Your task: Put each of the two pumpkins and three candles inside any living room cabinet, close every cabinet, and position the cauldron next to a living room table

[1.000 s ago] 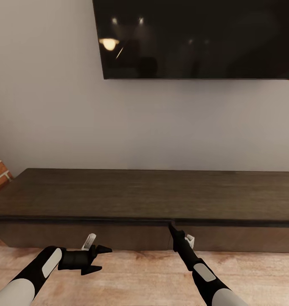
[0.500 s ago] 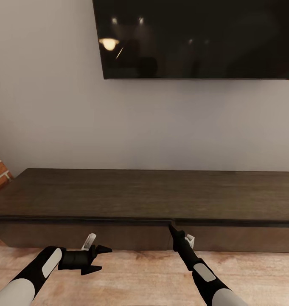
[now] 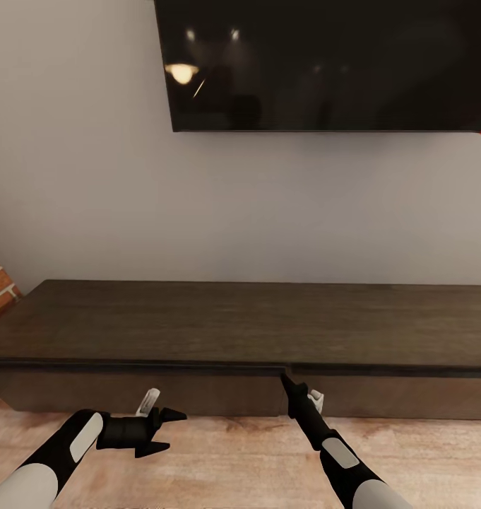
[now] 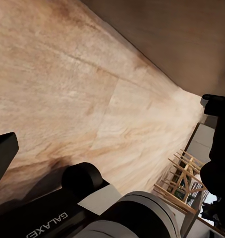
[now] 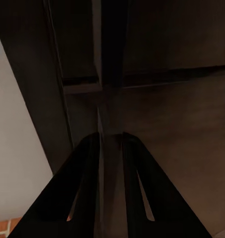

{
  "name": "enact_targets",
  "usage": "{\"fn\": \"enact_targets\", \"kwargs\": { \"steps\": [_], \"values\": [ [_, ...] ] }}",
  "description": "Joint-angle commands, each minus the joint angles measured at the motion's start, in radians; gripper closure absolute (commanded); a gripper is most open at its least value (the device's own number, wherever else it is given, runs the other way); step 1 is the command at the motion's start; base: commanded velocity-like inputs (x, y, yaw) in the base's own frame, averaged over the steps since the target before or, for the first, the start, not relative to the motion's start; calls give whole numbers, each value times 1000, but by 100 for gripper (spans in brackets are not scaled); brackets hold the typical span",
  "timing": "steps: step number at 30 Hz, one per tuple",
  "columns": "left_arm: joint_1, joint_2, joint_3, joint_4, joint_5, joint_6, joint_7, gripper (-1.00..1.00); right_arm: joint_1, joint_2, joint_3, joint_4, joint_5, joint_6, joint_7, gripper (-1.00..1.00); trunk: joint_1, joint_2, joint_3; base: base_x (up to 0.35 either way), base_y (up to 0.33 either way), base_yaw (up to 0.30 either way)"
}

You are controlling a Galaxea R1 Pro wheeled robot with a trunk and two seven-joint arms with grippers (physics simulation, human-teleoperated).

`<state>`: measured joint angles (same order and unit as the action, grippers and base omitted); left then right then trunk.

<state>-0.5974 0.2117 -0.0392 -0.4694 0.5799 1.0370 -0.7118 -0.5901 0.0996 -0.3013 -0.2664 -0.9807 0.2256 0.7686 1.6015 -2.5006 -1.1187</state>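
The cabinet (image 3: pixel 240 332) runs long and low against the wall under the dark television (image 3: pixel 325 63), its drawer fronts flush. The right wrist view shows the right gripper (image 5: pixel 111 144) pinched nearly shut at the seam between two fronts. The left gripper (image 3: pixel 166 430) hangs spread open above the wood floor (image 4: pixel 68 89), pointing sideways

You faced the cabinet (image 3: pixel 254 325), a long, low, dark brown unit set against the wall, its flat fronts shut and nothing lying on its top. It stood on the pale wood floor (image 3: pixel 226 459), whose planks also showed in the left wrist view.
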Motion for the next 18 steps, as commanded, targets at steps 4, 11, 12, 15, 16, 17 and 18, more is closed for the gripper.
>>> {"fn": "enact_targets", "kwargs": {
  "steps": [4, 11, 12, 15, 16, 17, 18],
  "values": [
    [0, 0, -1, 0, 0, 0, 0, -100, 0, 0, -1, -2, -12, 8, 12, 100, 0, 0, 0, -164, 0, 0],
    [0, 0, -1, 0, 0, 0, 0, -100, 0, 0, -1, -2, -12, 8, 12, 100, 0, 0, 0, -252, 0, 0],
    [0, 0, -1, 0, 0, 0, 1, -100, 0, 0, -1, -2, -12, 8, 12, 100, 0, 0, 0, -259, 0, 0],
    [0, 0, -1, 0, 0, 0, 1, -100, 0, 0, -1, -2, -12, 8, 12, 100, 0, 0, 0, -257, 0, 0],
    [0, 0, -1, 0, 0, 0, 0, -100, 0, 0, -1, -2, -12, 8, 12, 100, 0, 0, 0, -250, 0, 0],
    [0, 0, -1, 0, 0, 0, 1, -100, 0, 0, -1, -2, -12, 8, 12, 100, 0, 0, 0, -245, 0, 0],
    [1, 0, 0, 0, 0, 0, 0, -100, 0, 0, -1, -2, -12, 8, 12, 100, 0, 0, 0, -241, 0, 0]
  ]
}}
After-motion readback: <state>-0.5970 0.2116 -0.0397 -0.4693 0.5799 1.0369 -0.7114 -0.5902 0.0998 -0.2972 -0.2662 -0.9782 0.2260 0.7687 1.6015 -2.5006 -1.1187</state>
